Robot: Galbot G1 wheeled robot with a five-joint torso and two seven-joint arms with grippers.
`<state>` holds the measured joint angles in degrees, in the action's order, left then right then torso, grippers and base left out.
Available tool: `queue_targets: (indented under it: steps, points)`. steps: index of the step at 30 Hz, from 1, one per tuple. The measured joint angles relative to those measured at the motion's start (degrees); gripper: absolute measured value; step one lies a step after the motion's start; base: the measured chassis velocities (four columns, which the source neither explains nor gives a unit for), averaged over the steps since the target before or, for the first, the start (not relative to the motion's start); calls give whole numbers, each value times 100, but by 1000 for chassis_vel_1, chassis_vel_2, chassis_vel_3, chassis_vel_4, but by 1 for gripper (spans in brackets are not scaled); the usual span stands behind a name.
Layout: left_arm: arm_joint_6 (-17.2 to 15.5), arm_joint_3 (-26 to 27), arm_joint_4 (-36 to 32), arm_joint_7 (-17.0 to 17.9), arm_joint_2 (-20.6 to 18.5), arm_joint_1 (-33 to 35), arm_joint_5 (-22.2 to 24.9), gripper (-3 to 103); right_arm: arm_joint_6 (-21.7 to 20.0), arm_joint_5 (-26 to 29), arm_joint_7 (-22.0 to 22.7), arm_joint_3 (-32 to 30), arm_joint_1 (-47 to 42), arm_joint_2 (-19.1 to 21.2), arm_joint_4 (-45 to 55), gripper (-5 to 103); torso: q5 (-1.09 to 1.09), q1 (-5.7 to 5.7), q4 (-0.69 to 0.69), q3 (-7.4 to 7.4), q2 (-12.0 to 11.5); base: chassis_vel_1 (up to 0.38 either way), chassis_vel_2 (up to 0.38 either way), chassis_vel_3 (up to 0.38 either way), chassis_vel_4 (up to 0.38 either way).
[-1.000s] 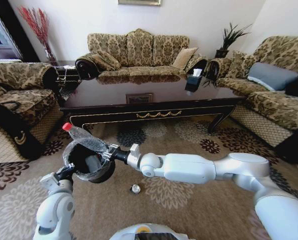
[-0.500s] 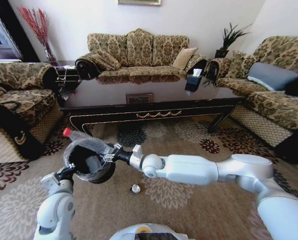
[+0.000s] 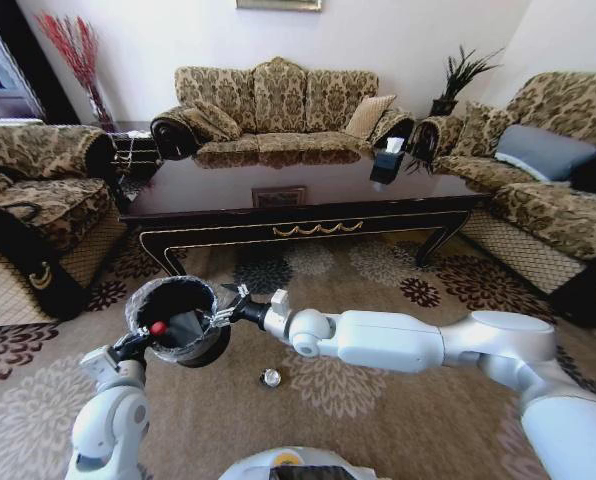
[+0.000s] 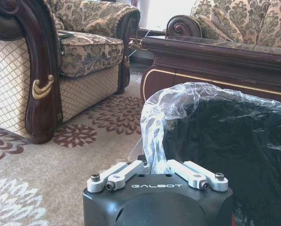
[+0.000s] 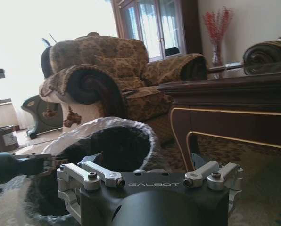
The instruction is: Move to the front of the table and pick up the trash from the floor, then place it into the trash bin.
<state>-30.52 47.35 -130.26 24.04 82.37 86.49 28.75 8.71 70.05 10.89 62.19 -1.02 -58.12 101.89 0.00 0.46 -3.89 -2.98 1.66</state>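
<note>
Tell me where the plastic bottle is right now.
In the head view, the bottle lies inside the trash bin, red cap showing, low on the left between both grippers, before the coffee table.

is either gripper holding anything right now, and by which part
The left gripper clamps the trash bin by its bag-lined rim. The right gripper is open at the bin's rim, holding nothing; the bottle lies inside.

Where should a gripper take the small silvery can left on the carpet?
The can sits low and alone on the floor, short of the trash bin. Probably best from straight above, fingers closing across its round sides, as nothing crowds it.
</note>
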Motion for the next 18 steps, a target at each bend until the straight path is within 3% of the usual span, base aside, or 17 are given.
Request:
queue_targets:
  steps: [5,6,9,15,18]
  points:
    - [-6,123,-39,0,-48,-2,127,3,-585,692,1233,-326,-290,117,-84,100,0,0,0,0,0,0,0,0,0]
    - [-6,123,-39,0,-48,-2,127,3,-585,692,1233,-326,-290,117,-84,100,0,0,0,0,0,0,0,0,0]
    - [-14,165,-67,1,-85,-1,170,3,-914,992,1895,-425,-509,130,-200,100,0,0,0,0,0,0,0,0,0]
    - [-33,168,-100,3,-73,10,176,3,-1398,1354,2682,-459,-903,81,-230,100,0,0,0,0,0,0,0,0,0]
    - [-40,165,-104,4,-63,5,173,3,-1569,1368,2858,-313,-1056,46,-229,100,0,0,1,0,0,0,0,0,0]
